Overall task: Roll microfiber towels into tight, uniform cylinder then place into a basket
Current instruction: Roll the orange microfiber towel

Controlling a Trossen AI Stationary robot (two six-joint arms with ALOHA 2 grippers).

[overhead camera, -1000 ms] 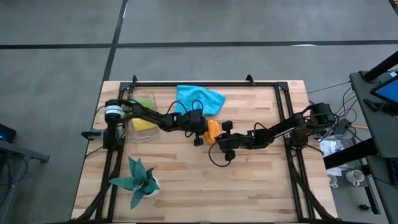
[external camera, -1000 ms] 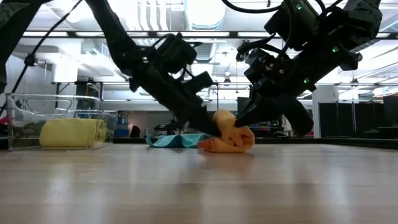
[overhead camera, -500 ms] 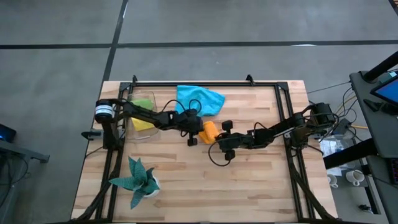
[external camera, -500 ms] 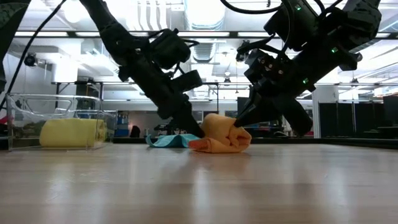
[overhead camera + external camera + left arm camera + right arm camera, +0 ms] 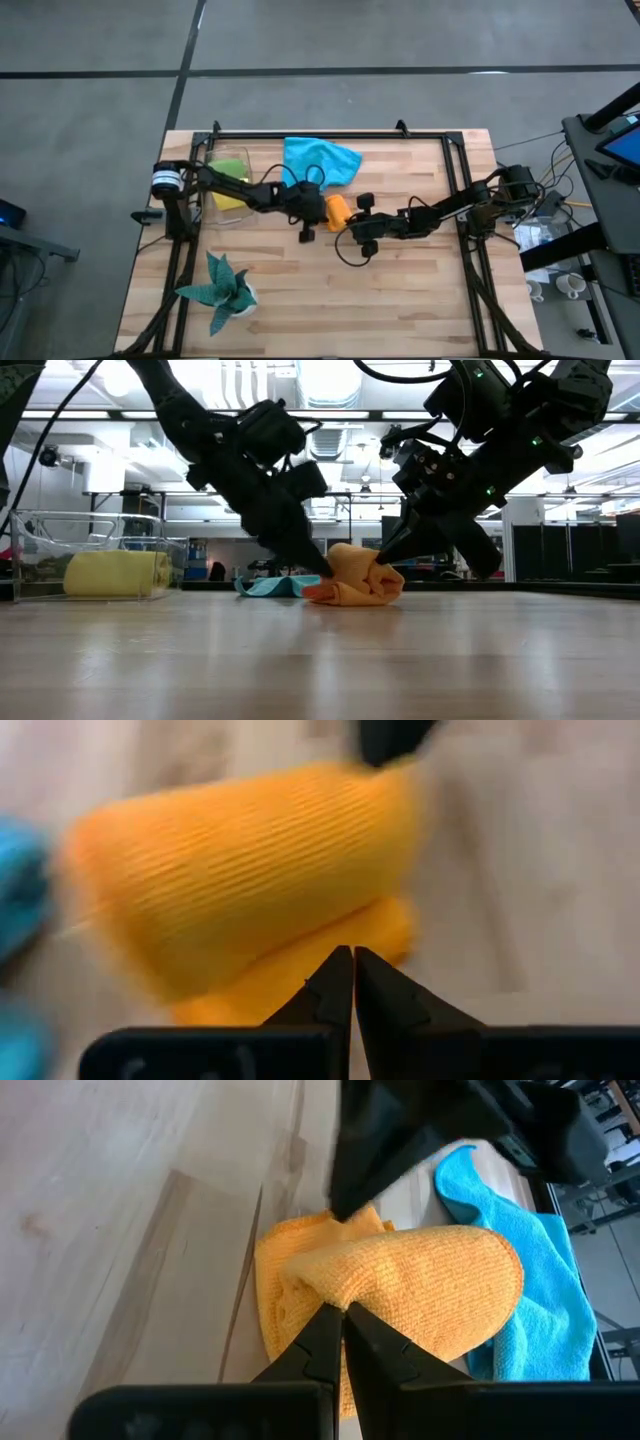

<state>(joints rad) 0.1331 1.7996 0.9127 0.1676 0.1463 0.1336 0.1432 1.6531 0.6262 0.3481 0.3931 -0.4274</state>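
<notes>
basket: I see the clear basket (image 5: pixel 228 185) near the desk's left edge, yellow towel (image 5: pixel 116 573) rolled inside
left gripper: tips (image 5: pixel 312 212) pinched together, empty, just beside the orange towel
orange towel: half-rolled lump (image 5: pixel 338 210) mid-desk
right gripper: fingers (image 5: pixel 334 1342) closed, looks nipped on the orange, hard to say
blue towel: (image 5: pixel 320 160) loose by the back edge

Two dark jointed arms (cables looped)
</notes>
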